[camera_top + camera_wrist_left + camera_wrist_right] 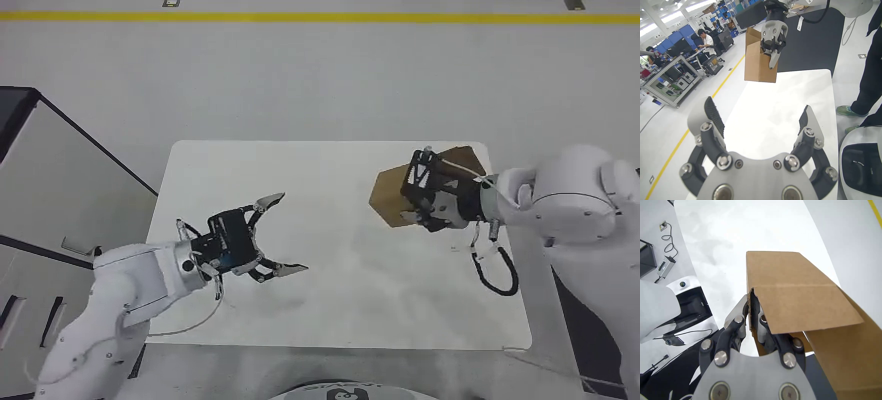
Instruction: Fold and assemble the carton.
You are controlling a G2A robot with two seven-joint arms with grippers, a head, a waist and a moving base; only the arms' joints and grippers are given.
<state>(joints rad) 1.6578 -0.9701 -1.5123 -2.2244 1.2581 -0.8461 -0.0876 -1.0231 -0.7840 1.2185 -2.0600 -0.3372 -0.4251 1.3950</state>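
The brown cardboard carton [392, 195] hangs above the right part of the white table [330, 290], partly formed into a box with loose flaps. My right gripper [418, 207] is shut on one wall of the carton [791, 291], the cardboard edge pinched between its fingers [738, 311]. From the left wrist view the carton [759, 64] is lifted off the table with the right gripper [772, 56] clamped on its wall. My left gripper [277, 233] stands open over the left middle of the table, holding nothing, its pads [713, 113] wide apart.
The table's far right corner [826, 73] lies near a person's legs and green shoes [849, 110] on the floor. A dark mat [810, 37] covers the floor beyond the table. A grey cabinet [20, 120] stands to the left.
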